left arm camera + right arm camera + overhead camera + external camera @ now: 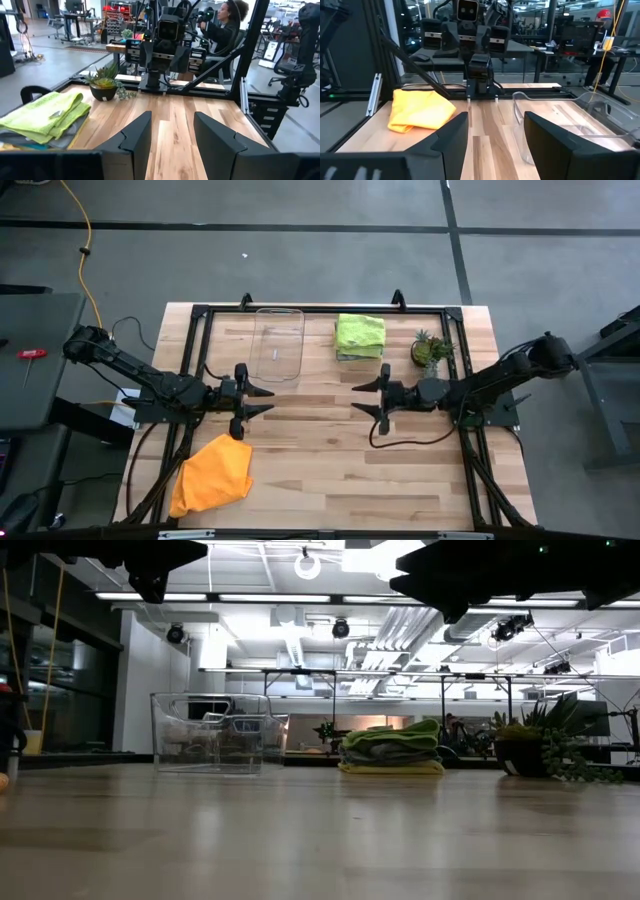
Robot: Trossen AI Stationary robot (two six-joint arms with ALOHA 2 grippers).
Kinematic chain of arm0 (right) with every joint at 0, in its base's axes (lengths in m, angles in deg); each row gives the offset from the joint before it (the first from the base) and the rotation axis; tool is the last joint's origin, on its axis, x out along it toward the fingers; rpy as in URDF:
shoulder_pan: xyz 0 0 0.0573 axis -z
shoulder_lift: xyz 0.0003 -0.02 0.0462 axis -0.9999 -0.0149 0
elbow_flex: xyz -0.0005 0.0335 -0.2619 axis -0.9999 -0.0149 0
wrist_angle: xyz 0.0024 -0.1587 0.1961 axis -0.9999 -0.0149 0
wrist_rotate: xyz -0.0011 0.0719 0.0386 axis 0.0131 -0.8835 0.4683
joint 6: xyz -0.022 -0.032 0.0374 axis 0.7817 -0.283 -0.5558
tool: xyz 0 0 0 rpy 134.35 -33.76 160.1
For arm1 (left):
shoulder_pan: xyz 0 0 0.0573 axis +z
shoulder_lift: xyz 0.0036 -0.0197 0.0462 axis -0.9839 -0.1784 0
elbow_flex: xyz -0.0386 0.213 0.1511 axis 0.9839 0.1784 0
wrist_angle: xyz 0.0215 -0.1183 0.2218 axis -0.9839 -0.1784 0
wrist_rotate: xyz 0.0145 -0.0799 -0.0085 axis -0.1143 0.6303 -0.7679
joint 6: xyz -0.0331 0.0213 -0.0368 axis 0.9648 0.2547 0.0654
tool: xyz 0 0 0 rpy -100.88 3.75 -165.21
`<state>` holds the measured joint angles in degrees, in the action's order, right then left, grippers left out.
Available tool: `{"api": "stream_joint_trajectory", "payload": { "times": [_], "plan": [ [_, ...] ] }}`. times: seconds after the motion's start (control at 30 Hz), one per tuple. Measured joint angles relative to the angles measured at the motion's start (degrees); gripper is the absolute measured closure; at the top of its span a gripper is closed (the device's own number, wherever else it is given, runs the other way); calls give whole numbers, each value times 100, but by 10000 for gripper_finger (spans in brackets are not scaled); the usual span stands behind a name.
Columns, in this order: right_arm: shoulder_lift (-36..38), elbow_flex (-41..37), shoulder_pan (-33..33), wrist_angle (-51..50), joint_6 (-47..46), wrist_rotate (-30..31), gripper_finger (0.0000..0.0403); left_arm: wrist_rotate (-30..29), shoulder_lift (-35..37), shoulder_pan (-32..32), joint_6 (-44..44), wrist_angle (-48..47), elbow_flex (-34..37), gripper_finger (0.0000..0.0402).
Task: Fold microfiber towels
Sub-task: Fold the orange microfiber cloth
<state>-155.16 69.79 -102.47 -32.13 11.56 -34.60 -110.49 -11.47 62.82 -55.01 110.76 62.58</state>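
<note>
Starting at the tabletop's [330, 480] left side, the orange towel [212, 476] lies crumpled near the front-left corner, unfolded and with one edge close to the table's rim. The left gripper [262, 399] hangs just above and beyond it, fingers apart and empty. A grab at the bunched middle rather than a corner would likely lift a wad, and dragging it could pull it off the front edge.

Further along, the clear plastic tray [279, 343] sits by the far edge, just beyond the left gripper; a wide sweep with a lifted cloth could knock it (it looks light).

Right of the tray, the stack of folded towels [359, 337] rests at the far edge, lime green on top, with grey and yellow showing beneath in the low view. Setting a fresh fold down off-centre could topple or skew the pile.

The right gripper [362, 398] hovers over the table's middle, facing the left one, fingers likewise spread and holding nothing. If both reach for the orange towel together, they risk colliding.

The small potted plant [429, 350] stands near the far-right corner, close to the right arm's elbow path.
</note>
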Motion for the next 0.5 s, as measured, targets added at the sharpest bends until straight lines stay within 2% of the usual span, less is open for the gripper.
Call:
{"api": "stream_joint_trajectory", "payload": {
  "times": [0.27,0.5],
  "plan": [
    [0,0,24,-20,46,1,219,0,0,1,-335,112,0,264],
    [-2,0,26,28,41,-3,219,156,-2,0,-38,157,0,264]
  ]
}}
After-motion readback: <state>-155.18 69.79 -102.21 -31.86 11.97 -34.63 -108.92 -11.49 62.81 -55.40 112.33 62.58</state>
